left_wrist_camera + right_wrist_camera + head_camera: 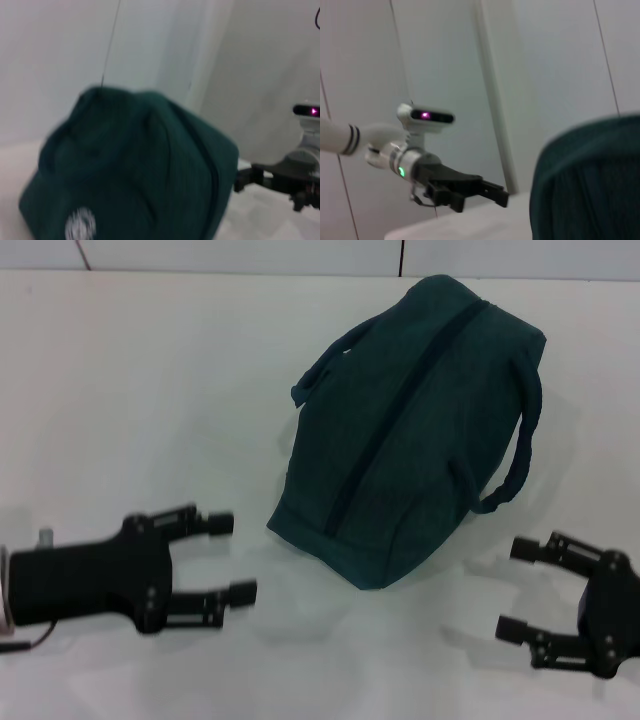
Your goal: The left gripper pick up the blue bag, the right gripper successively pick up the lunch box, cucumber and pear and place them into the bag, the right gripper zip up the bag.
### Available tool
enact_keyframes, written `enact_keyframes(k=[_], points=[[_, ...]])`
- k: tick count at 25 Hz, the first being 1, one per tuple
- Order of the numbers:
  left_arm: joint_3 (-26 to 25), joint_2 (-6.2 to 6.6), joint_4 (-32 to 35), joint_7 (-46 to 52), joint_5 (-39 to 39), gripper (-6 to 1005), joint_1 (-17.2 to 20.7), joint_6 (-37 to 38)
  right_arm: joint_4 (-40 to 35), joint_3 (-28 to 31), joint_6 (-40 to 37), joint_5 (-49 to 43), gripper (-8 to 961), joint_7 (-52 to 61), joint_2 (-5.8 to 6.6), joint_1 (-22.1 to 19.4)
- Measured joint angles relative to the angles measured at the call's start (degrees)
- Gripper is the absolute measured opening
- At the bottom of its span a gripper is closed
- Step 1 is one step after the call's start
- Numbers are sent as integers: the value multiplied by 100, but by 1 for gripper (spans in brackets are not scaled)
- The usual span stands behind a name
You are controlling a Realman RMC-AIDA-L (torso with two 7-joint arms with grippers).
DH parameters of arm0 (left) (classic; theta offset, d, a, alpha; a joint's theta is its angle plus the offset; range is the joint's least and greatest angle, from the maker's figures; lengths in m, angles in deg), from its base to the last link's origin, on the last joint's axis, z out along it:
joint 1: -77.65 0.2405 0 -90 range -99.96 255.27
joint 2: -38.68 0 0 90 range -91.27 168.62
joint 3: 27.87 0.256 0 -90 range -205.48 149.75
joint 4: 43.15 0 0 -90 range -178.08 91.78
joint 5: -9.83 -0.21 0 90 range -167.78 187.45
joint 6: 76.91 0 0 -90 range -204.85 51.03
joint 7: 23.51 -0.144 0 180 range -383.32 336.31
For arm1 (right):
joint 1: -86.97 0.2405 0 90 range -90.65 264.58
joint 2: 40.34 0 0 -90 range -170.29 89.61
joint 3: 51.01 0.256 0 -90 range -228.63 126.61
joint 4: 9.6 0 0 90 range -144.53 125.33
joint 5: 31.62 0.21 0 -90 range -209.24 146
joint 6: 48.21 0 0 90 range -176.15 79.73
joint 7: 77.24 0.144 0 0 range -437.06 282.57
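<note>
Soft, domed teal blue bag (410, 430), seemingly zipped, between empty, spread left end effector (222, 558) and right end effector (520, 588).

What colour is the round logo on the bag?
White, on the dark teal blue bag; the logo shows only in the left wrist view.

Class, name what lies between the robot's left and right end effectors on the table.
The blue bag, seen in the head view, lies between the left end effector and right end effector.
</note>
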Motion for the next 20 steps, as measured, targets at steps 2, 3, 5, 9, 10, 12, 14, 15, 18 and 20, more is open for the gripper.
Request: enact_keyframes(k=[2,3,5,9,10,12,14,15,18,20], points=[[-62,11,-182,-131,-289,888,4,-46,0,-6,167,-128,872,0,-43,-57],[-150,6,-275,-261,-459,888,0,-61,1,-9,242,-182,872,0,-68,-81],[-388,-28,-459,-524,-747,887,-22,-74,3,-19,428,-306,872,0,-117,-113],[-708,-82,-703,-834,-1022,887,-59,-107,8,-25,674,-521,872,0,-168,-127],[-709,-85,-746,-877,-1060,887,-60,-116,10,-26,705,-540,872,0,-171,-127],[-709,-85,-816,-957,-1123,887,-59,-127,18,-16,737,-559,872,-10,-181,-130],[-717,-85,-834,-990,-1135,887,-51,-128,32,5,735,-547,872,-57,-186,-146],[-721,-85,-835,-996,-1128,887,-49,-128,34,12,727,-535,872,-76,-188,-157],[-724,-84,-837,-999,-1111,887,-53,-113,35,22,702,-518,872,-115,-199,-186],[-724,-83,-839,-998,-1111,887,-56,-103,39,24,701,-518,872,-132,-209,-187]])
